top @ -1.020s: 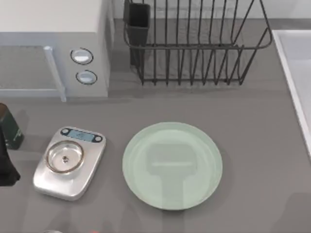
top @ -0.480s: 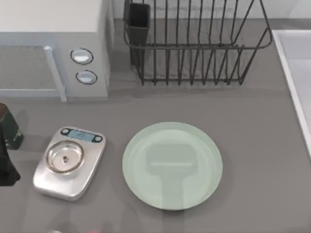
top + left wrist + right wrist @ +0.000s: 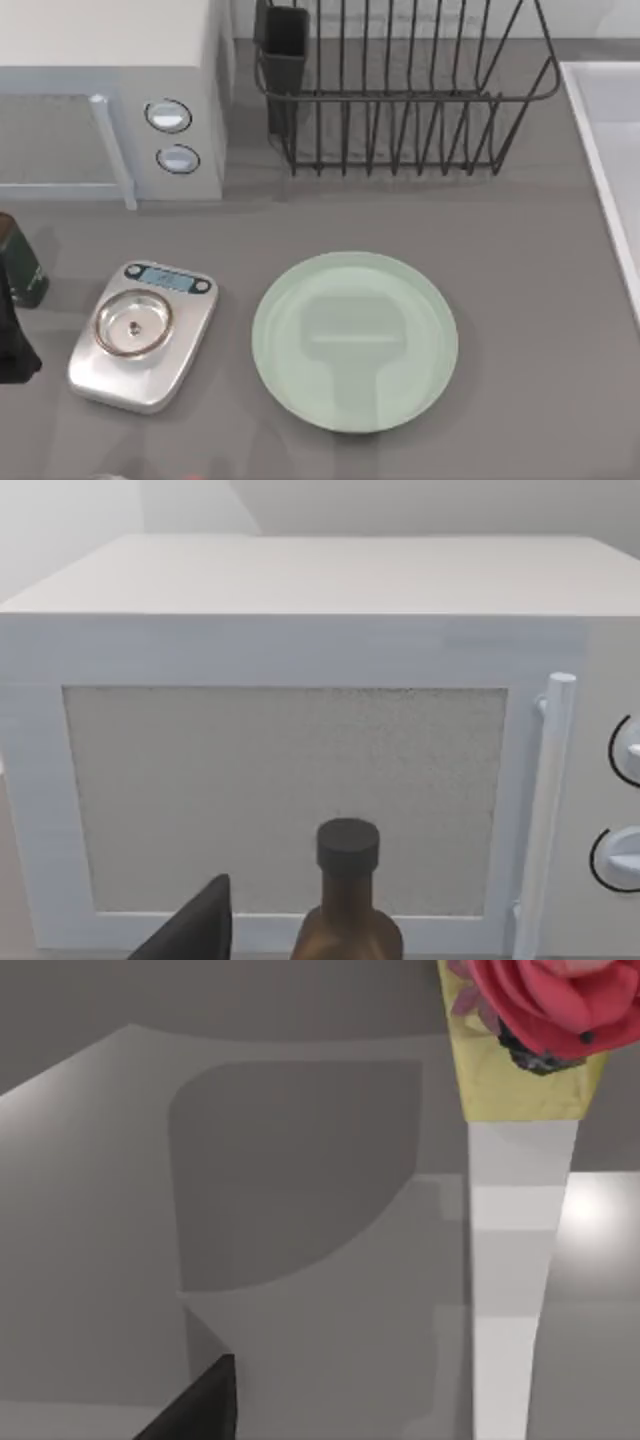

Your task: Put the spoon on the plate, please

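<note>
Mint-green, one plate (image 3: 355, 341) lies beside one silver scale (image 3: 142, 335).

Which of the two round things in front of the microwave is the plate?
The plate is the large mint-green disc right of the silver kitchen scale. The other round thing is the scale's small steel pan, much smaller.

One plate (image 3: 355, 341), one scale (image 3: 142, 335), one microwave (image 3: 110, 95), one dish rack (image 3: 400, 85), one bottle (image 3: 347, 905)
</note>
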`<action>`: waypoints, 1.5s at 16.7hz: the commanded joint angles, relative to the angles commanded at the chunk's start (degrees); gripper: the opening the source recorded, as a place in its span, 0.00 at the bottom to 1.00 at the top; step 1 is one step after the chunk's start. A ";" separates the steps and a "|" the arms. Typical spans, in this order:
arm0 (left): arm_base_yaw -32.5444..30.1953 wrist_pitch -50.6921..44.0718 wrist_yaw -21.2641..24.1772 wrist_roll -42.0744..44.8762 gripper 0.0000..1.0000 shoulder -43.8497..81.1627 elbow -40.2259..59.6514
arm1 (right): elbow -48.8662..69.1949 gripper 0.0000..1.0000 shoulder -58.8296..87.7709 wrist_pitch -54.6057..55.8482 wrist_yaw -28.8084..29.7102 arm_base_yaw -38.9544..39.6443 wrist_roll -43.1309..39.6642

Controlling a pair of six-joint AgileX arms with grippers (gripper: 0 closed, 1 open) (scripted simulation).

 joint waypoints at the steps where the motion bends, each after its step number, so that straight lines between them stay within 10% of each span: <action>1: 0.00 0.00 0.00 0.00 1.00 0.00 0.00 | 0.00 0.77 0.00 0.00 0.00 0.00 0.00; 11: 0.00 0.00 0.00 0.00 1.00 0.00 0.00 | 0.00 0.02 0.00 0.00 0.00 0.00 0.00; 25: 0.00 0.00 0.00 0.00 1.00 0.00 0.00 | 6.67 0.00 -6.17 -12.70 0.85 0.19 1.51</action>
